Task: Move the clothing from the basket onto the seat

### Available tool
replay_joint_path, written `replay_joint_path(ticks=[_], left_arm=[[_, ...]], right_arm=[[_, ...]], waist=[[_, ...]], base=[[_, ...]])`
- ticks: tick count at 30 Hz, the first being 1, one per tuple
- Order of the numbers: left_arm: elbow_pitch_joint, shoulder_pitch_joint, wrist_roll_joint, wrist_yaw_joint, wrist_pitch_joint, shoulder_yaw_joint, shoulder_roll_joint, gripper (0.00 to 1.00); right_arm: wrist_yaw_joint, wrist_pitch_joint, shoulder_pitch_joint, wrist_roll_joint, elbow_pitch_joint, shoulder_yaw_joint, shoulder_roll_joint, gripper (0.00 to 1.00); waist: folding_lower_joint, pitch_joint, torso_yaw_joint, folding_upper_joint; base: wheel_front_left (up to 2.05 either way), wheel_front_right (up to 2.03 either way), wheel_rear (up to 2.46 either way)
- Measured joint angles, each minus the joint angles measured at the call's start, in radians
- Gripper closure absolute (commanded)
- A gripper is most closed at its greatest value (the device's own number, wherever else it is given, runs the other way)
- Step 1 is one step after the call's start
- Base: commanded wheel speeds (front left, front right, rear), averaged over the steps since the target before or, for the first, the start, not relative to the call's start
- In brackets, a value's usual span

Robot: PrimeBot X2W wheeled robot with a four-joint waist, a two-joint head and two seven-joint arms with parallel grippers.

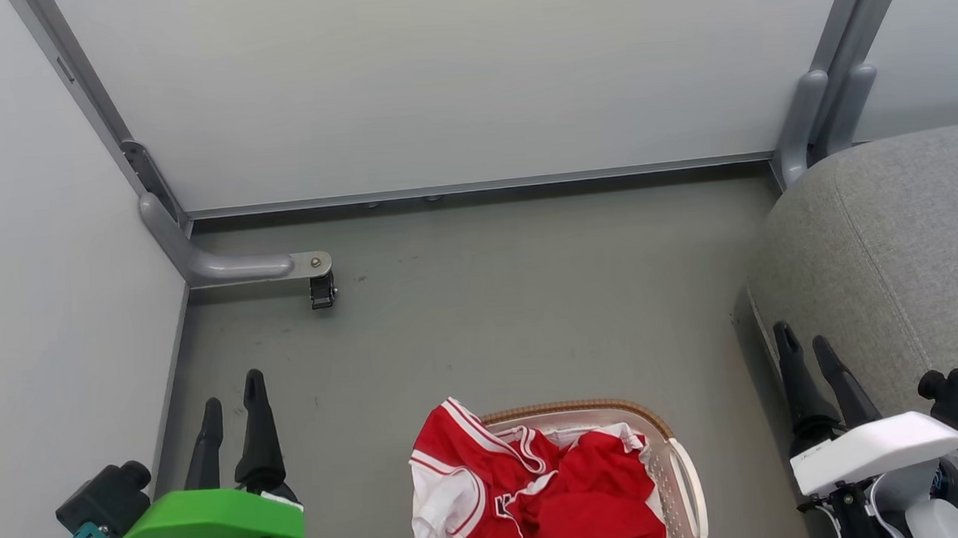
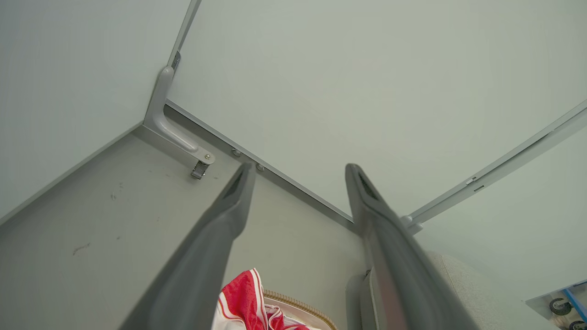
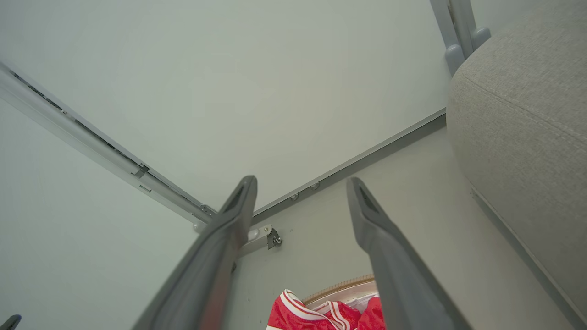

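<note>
Indoors, grey floor (image 1: 489, 302), pale walls (image 1: 434, 80), left gripper (image 1: 232, 390) and right gripper (image 1: 801, 336) released, empty

Head camera looks steeply down; both low wrist cameras face the panels (image 2: 321, 91), sharing the basket (image 1: 571, 409).

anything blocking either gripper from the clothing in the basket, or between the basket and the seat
Nothing visible does. Bare floor lies between the clothing in the basket and both the left gripper and right gripper. The seat stands to the basket's right, open floor between.
</note>
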Motion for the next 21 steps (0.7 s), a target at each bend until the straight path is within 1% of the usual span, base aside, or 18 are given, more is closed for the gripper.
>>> replay_joint_path(ticks=[7,21], left_arm=[[0.006,0.009,0.1,0.009,-0.02,-0.013,0.0,0.0],[0.017,0.019,0.238,0.023,-0.057,-0.035,0.001,0.0]], right_arm=[[0.0,-0.02,0.001,-0.088,0.006,0.012,-0.001,0.0],[0.0,-0.054,0.004,-0.247,0.011,0.032,-0.003,0.0]], waist=[[0.0,0.001,0.001,0.0],[0.0,0.004,0.002,0.0]], base=[[0.0,0.0,0.0],[0.0,0.0,0.0]])
